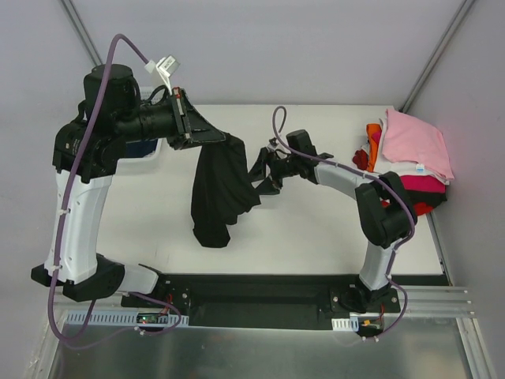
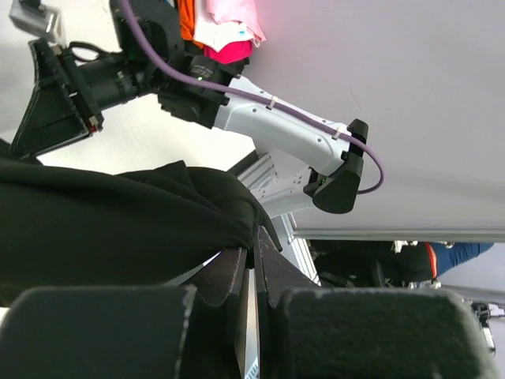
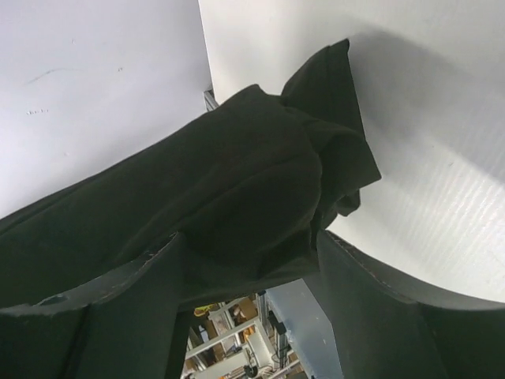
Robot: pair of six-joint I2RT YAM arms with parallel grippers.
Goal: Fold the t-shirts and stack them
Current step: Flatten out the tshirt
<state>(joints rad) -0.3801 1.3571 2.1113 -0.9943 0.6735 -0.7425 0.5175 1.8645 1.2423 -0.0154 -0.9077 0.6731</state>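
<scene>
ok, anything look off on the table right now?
Yes. The black t-shirt hangs bunched and twisted from the shut left gripper, not spread flat, with the open right gripper at its edge. The t-shirt pile in the far right corner is a loose heap, an orange t-shirt poking out sideways.

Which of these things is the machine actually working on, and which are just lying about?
In the job: black t-shirt, left pincer gripping it, open right pincer, pile of t-shirts.
Just there: table, purple cable, metal rail.
</scene>
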